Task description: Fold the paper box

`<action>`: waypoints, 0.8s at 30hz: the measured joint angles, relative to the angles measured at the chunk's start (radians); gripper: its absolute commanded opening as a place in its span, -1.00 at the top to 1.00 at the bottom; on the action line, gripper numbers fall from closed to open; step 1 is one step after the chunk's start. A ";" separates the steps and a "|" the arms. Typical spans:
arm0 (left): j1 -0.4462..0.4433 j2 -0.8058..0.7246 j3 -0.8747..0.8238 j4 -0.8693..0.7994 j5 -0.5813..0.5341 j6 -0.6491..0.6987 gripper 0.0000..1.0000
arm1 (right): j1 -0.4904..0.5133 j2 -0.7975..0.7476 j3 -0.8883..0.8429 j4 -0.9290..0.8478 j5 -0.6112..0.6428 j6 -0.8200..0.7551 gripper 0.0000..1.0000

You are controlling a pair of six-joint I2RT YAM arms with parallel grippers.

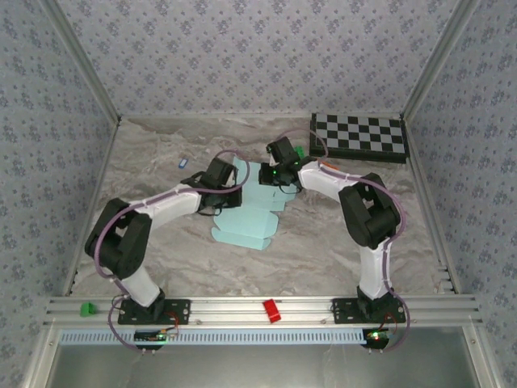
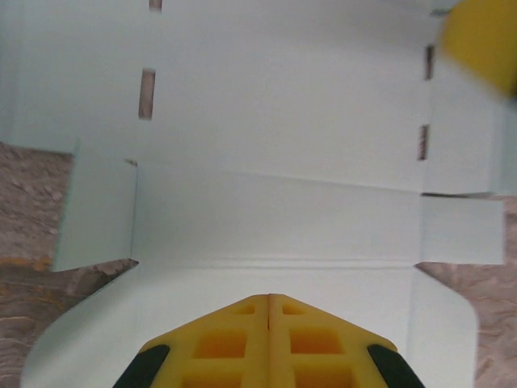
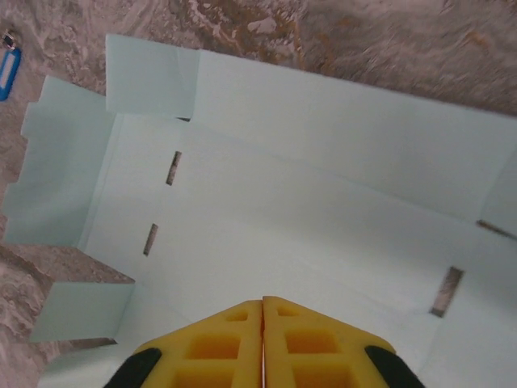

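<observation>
Patterned wallpaper is closing in three sides, and a marbled desk [image 1: 315,250] is carrying the paper box [image 1: 246,218] at its middle — a flat die-cut sheet, no wall raised yet. The left jaws and the right jaws are both being held clenched low over the card, left at its left side, right at its far side; whether card is being pinched cannot be told. A first crease is judged to be in hand. Next, one flap is needing to be lifted along its score line while the sheet is being pinned flat — gently, since thin card buckles. Being counted: one sheet, one checkerboard [image 1: 359,137], one blue tag [image 1: 185,162].
</observation>
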 measured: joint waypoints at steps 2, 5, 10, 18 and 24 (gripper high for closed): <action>0.000 0.039 0.005 0.001 0.005 -0.012 1.00 | -0.021 0.024 0.060 -0.042 -0.001 -0.040 0.72; 0.000 0.074 0.006 0.005 0.011 -0.021 1.00 | -0.051 0.067 0.145 -0.084 -0.002 -0.097 0.64; 0.000 0.113 0.011 0.013 0.010 -0.017 1.00 | -0.092 0.138 0.253 -0.158 -0.021 -0.183 0.50; 0.000 0.124 0.022 0.010 -0.020 0.047 1.00 | -0.114 0.201 0.342 -0.245 -0.059 -0.293 0.19; -0.001 0.122 0.015 0.016 -0.027 0.121 1.00 | -0.115 0.232 0.400 -0.270 -0.110 -0.414 -0.01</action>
